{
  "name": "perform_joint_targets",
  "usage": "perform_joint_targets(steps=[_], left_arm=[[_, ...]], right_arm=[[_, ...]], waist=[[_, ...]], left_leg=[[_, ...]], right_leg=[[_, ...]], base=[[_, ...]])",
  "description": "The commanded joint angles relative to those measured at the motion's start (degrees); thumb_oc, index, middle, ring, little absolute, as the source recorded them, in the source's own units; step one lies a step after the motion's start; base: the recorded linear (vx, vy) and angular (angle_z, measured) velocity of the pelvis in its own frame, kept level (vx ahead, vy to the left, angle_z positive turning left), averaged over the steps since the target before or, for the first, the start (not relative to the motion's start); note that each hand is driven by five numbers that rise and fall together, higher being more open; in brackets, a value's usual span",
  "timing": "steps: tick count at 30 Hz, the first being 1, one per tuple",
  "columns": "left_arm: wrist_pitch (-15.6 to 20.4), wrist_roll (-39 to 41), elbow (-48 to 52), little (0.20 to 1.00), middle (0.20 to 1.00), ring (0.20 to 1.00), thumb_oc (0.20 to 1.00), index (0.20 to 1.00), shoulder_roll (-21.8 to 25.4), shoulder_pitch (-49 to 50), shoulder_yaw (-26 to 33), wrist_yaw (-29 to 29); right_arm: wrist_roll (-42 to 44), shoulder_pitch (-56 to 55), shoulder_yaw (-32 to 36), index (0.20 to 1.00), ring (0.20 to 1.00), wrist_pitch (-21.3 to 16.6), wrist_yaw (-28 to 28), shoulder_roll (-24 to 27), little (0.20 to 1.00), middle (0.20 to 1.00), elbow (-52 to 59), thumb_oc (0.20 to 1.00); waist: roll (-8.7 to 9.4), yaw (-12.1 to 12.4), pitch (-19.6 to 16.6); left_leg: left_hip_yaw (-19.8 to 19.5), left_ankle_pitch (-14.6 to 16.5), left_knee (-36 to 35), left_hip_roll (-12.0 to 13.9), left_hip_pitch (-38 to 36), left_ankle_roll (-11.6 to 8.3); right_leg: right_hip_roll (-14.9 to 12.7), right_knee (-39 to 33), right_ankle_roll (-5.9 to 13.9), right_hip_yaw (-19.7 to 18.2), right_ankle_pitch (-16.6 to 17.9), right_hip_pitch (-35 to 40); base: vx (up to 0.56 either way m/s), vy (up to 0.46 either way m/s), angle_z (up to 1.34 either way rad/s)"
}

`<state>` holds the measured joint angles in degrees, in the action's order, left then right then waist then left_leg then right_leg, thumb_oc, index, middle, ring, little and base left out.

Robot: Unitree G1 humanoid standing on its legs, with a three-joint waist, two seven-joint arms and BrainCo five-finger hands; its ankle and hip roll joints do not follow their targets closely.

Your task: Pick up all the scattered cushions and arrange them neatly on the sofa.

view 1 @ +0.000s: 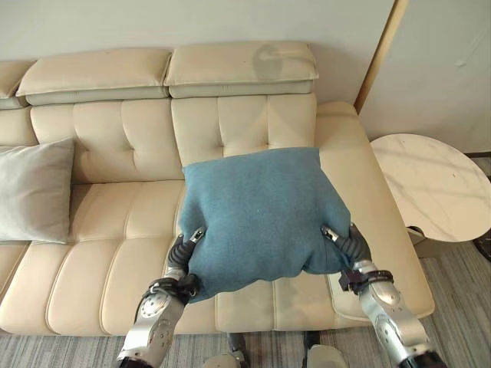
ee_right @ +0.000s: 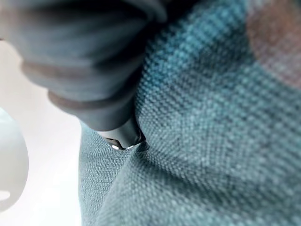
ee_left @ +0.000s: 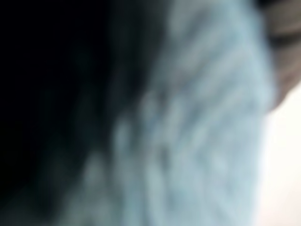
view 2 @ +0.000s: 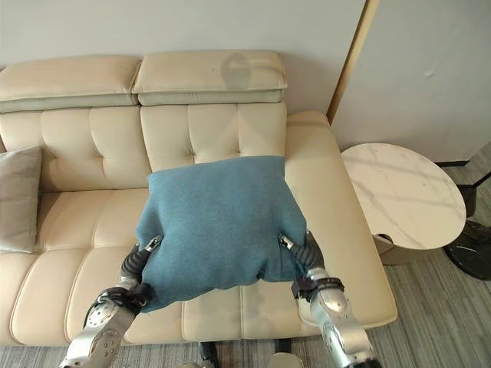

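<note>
sofa (view 1: 115, 222): cream, partly tidied | grey cushion (view 1: 34, 192): already propped far left | blue cushion (view 1: 261, 218): held above right seat, not yet set down | left hand (view 1: 182, 249), right hand (view 1: 349, 241): near corners pinched

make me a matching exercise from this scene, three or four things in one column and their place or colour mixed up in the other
Things:
1. blue cushion
2. grey cushion
3. round table
4. sofa

Descriptions:
A. pale marbled top, beside the sofa's right end
B. cream, tufted back
C. held at both lower corners by the left hand and right hand
D. on the sofa's left part, against the backrest

Pairs: 1-C, 2-D, 3-A, 4-B
</note>
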<state>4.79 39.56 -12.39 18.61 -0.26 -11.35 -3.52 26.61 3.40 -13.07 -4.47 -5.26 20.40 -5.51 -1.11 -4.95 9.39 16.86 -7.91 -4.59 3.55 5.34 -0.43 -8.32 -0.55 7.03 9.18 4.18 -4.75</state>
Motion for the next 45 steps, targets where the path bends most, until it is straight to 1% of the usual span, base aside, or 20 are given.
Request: perform_joint_targets(steps=[1,2,3,4,5,9,12,15,18,19,20,21,22,25,28,29,30,36,37,45], left_arm=[[6.2,2.2,-0.5,0.200,0.200,0.200,0.200,0.200,-2.2,-19.7,-8.5,1.7],[6.2,2.2,-0.6,0.200,0.200,0.200,0.200,0.200,-2.2,-19.8,-8.5,1.7],[8.3,4.9,-9.3,0.200,0.200,0.200,0.200,0.200,2.8,-40.0,-13.7,-0.1],[8.4,5.0,-9.6,0.200,0.200,0.200,0.200,0.200,2.8,-40.5,-13.7,0.1],[9.1,5.4,-12.3,0.200,0.200,0.200,0.200,0.200,5.3,-48.2,-15.3,-0.4],[11.7,5.2,-21.3,0.200,0.200,0.200,0.200,0.200,10.1,-68.1,-18.3,-2.6],[12.8,4.4,-25.9,0.200,0.200,0.200,0.200,0.200,11.5,-78.0,-20.9,-4.3],[12.3,5.6,-34.4,0.200,0.200,0.200,0.200,0.200,11.0,-86.1,-23.0,-4.1],[12.3,5.6,-36.9,0.200,0.200,0.200,0.200,0.200,10.9,-88.2,-23.6,-4.2],[12.2,5.4,-38.6,0.200,0.200,0.200,0.200,0.200,11.0,-89.3,-23.7,-4.7],[11.6,1.3,-44.9,0.705,0.705,0.705,0.705,0.705,11.3,-92.8,-25.0,-8.1],[11.7,1.3,-45.1,1.000,1.000,1.000,1.000,1.000,11.2,-93.1,-25.0,-8.0],[9.0,-4.8,-53.3,1.000,1.000,1.000,1.000,1.000,10.3,-96.3,-25.6,-13.5],[5.6,-13.1,-56.1,1.000,1.000,1.000,1.000,1.000,9.5,-97.1,-25.5,-17.9],[2.2,-22.0,-57.5,1.000,1.000,1.000,1.000,1.000,9.7,-96.6,-25.6,-22.6],[2.1,-22.1,-57.5,1.000,1.000,1.000,1.000,1.000,9.6,-96.6,-25.6,-22.6],[0.2,-26.0,-60.5,1.000,1.000,1.000,1.000,1.000,10.5,-96.3,-25.8,-23.7],[-1.2,-24.5,-63.7,1.000,1.000,1.000,1.000,1.000,11.4,-91.7,-22.7,-21.7],[-0.9,-23.9,-63.4,1.000,1.000,1.000,1.000,1.000,12.1,-88.9,-21.6,-19.9],[-1.0,-23.8,-62.1,1.000,1.000,1.000,1.000,1.000,14.1,-75.8,-16.0,-17.2]], right_arm=[[-1.2,18.9,-8.5,0.200,0.200,-5.7,-0.8,-4.6,0.200,0.200,0.5,0.200],[-1.2,19.0,-8.5,0.200,0.200,-5.7,-0.8,-4.6,0.200,0.200,0.5,0.200],[-3.2,38.7,-12.4,0.200,0.200,-6.7,-5.9,-1.5,0.200,0.200,-9.0,0.200],[-3.1,39.2,-12.4,0.200,0.200,-6.9,-5.9,-1.5,0.200,0.200,-9.3,0.200],[-5.7,46.5,-13.6,0.200,0.200,-6.5,-8.2,0.9,0.200,0.200,-12.5,0.200],[-10.9,64.2,-15.5,0.200,0.200,-7.1,-15.2,3.7,0.200,0.200,-22.3,0.200],[-12.8,71.9,-15.7,0.200,0.200,-7.1,-20.2,3.7,0.200,0.200,-26.7,0.200],[-11.5,80.1,-19.2,0.200,0.200,-6.8,-21.8,3.3,0.200,0.200,-35.2,0.200],[-11.1,82.1,-20.6,0.200,0.200,-6.7,-21.5,3.3,0.200,0.200,-37.7,0.200],[-11.1,83.8,-22.1,0.410,0.410,-6.1,-21.6,3.1,0.410,0.410,-39.6,0.410],[-11.4,86.6,-26.0,1.000,1.000,-4.5,-21.7,2.4,1.000,1.000,-46.0,1.000],[-11.3,86.9,-26.1,1.000,1.000,-4.7,-21.6,2.4,1.000,1.000,-46.3,1.000],[-10.9,89.8,-30.0,1.000,1.000,-2.8,-21.8,1.2,1.000,1.000,-52.7,1.000],[-12.8,89.2,-29.9,1.000,1.000,-0.8,-24.6,0.7,1.000,1.000,-56.1,1.000],[-19.4,87.1,-29.0,1.000,1.000,2.2,-30.2,-0.1,1.000,1.000,-58.6,1.000],[-19.5,87.1,-29.0,1.000,1.000,2.3,-30.2,-0.1,1.000,1.000,-58.6,1.000],[-19.8,86.2,-28.9,1.000,1.000,2.9,-29.6,-0.5,1.000,1.000,-61.6,1.000],[-16.6,82.7,-27.0,1.000,1.000,3.4,-27.8,-0.3,1.000,1.000,-65.3,1.000],[-15.7,80.2,-24.8,1.000,1.000,3.3,-27.8,0.5,1.000,1.000,-65.0,1.000],[-12.6,68.9,-16.3,1.000,1.000,2.6,-26.9,2.9,1.000,1.000,-61.9,1.000]], waist=[[0.96,-0.1,1.9],[0.96,-0.1,1.9],[0.72,0.5,5.3],[0.72,0.5,5.6],[0.64,0.6,5.8],[-0.05,0.9,7.1],[-0.76,1.0,8.1],[-1.10,1.1,8.5],[-1.18,0.9,8.6],[-1.18,1.0,8.8],[-1.09,1.2,8.9],[-1.12,1.2,8.9],[-0.96,1.4,9.5],[-1.00,1.6,10.2],[-1.12,1.9,10.7],[-1.12,1.9,10.7],[-0.96,2.0,10.6],[-0.47,2.1,10.8],[-0.51,2.2,10.8],[-0.85,2.2,10.5]], left_leg=[[-3.6,10.8,5.9,-1.3,2.0,-0.38],[-3.6,10.8,6.0,-1.3,2.2,-0.37],[-5.6,12.3,12.0,-1.2,11.9,-0.99],[-5.7,12.4,12.3,-1.1,12.1,-0.98],[-6.2,12.1,13.1,-1.2,14.9,-1.11],[-8.0,11.6,15.9,-1.1,22.5,-1.73],[-8.5,10.9,16.1,-1.2,27.1,-2.10],[-8.7,10.0,16.0,-1.4,32.8,-2.62],[-8.7,9.6,15.9,-1.5,34.4,-2.75],[-8.7,9.5,15.9,-1.5,35.5,-2.84],[-8.7,9.0,15.9,-1.7,37.2,-3.03],[-8.7,9.0,15.9,-1.7,37.3,-3.03],[-8.8,8.3,15.7,-1.8,38.8,-3.06],[-9.1,7.8,15.4,-2.0,39.3,-2.95],[-9.3,7.6,14.8,-2.5,38.4,-2.73],[-9.3,7.6,14.8,-2.5,38.3,-2.73],[-9.3,7.4,14.4,-2.7,37.8,-2.69],[-9.1,6.9,12.7,-3.0,34.5,-2.81],[-9.1,6.8,12.0,-3.1,32.4,-2.79],[-8.6,7.0,9.5,-3.3,25.7,-2.76]], right_leg=[[1.2,7.6,-0.85,-2.4,-7.4,-7.9],[1.2,7.7,-0.86,-2.4,-7.4,-8.0],[1.1,12.7,-1.10,-3.3,-8.2,-16.9],[1.1,12.9,-1.10,-3.3,-8.4,-17.1],[1.1,13.4,-1.04,-3.0,-8.1,-19.3],[0.9,14.6,-0.81,-2.8,-7.9,-25.3],[0.7,14.9,-0.56,-3.0,-7.6,-29.8],[0.4,15.2,-0.25,-3.2,-6.9,-35.1],[0.4,15.3,-0.18,-3.2,-6.8,-36.6],[0.4,15.4,-0.13,-3.2,-6.6,-37.7],[0.4,15.1,-0.04,-3.2,-6.0,-39.1],[0.4,15.1,-0.03,-3.2,-5.9,-39.2],[0.4,14.5,0.12,-2.9,-5.1,-40.4],[0.5,13.4,0.15,-2.5,-4.5,-40.3],[0.7,12.4,0.16,-2.6,-4.0,-39.3],[0.7,12.3,0.16,-2.6,-4.0,-39.3],[0.8,11.7,0.20,-2.5,-3.6,-38.8],[1.1,9.6,0.18,-2.4,-2.9,-35.3],[1.2,9.0,0.16,-2.2,-2.9,-33.4],[1.1,7.4,0.17,-2.0,-2.6,-27.1]], base=[[-0.17,-0.049,-0.01],[-0.40,-0.103,-0.02],[-0.25,-0.061,0.04],[-0.30,-0.097,0.08],[-0.07,-0.061,0.14],[-0.04,-0.052,0.04],[-0.04,-0.019,0.06],[-0.02,-0.016,0.07],[-0.01,-0.025,0.11],[-0.01,-0.014,0.06],[-0.01,-0.014,0.06],[-0.03,-0.049,0.06],[-0.03,-0.044,0.03],[-0.02,-0.030,0.05],[0.00,0.005,0.06],[0.00,0.000,0.00],[0.00,0.000,0.00],[0.00,0.000,0.00],[0.00,0.000,0.00],[0.01,0.016,-0.02]])
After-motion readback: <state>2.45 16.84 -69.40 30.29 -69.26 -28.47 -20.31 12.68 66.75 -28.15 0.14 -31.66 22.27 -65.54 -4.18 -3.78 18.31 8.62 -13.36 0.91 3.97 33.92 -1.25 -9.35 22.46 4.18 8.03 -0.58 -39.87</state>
